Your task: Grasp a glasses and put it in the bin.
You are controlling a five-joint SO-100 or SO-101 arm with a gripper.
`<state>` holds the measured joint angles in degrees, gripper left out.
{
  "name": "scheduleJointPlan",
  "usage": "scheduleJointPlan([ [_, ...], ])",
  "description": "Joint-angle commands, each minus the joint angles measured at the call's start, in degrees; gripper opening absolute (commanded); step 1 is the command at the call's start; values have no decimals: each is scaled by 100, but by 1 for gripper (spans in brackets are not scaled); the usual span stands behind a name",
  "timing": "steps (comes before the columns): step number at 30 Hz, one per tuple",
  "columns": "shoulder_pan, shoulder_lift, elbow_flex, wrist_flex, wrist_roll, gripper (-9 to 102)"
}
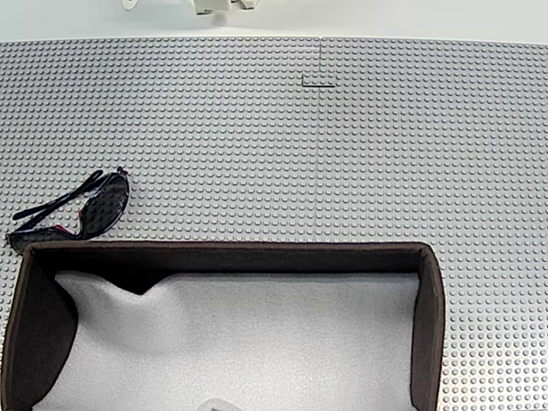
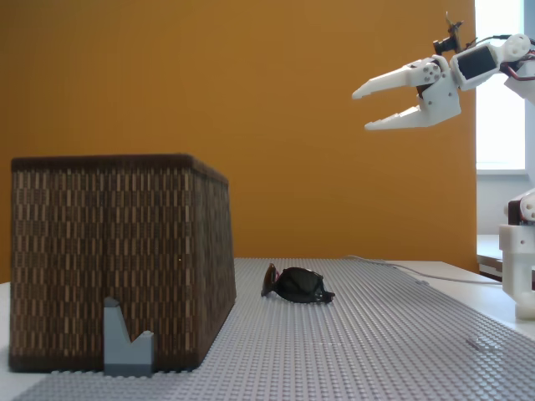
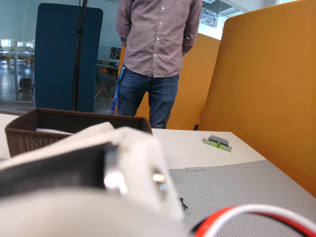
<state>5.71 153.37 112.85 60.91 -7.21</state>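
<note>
Clearly the claw hangs high in the air in a fixed view, its two white fingers spread apart and holding nothing, pointed out and slightly down over the grey studded counter. It is well apart from everything on the counter, so the step in hand looks like the very start: the approach, with no grasp yet made.

Below and away from the claw, the glasses lie on the counter, folded or nearly so, just beside the bin. In a fixed view from above, the glasses sit near the counter's left edge, right against the outside of the bin's far wall by its left corner; whether they touch the wall I cannot tell. The bin stands open, its pale lining showing, at the counter's near edge in that view.

Behind the bin in the wrist view, a person stands past the counter's far side.

Next, I judge, the claw must descend a long way toward the glasses, keep its fingers apart, and line up across the frame, avoiding the bin wall close by.
</note>
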Motion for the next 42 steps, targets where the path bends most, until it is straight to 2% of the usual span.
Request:
scheduleJointPlan([
  [1,-1187,501,255,2707,-844,0],
  [13,-1063,519,202,2452,-747,0],
  [18,-185,237,545,844,-1283,0],
  [19,158,53,729,299,-1582,1],
  [24,1151,-738,1116,-791,-2101,0],
  [28,1969,-2021,1002,-1617,-2303,0],
  [36,2197,-4500,-404,-1714,-1960,1],
  [42,1951,-5669,-1740,-756,-1283,21],
])
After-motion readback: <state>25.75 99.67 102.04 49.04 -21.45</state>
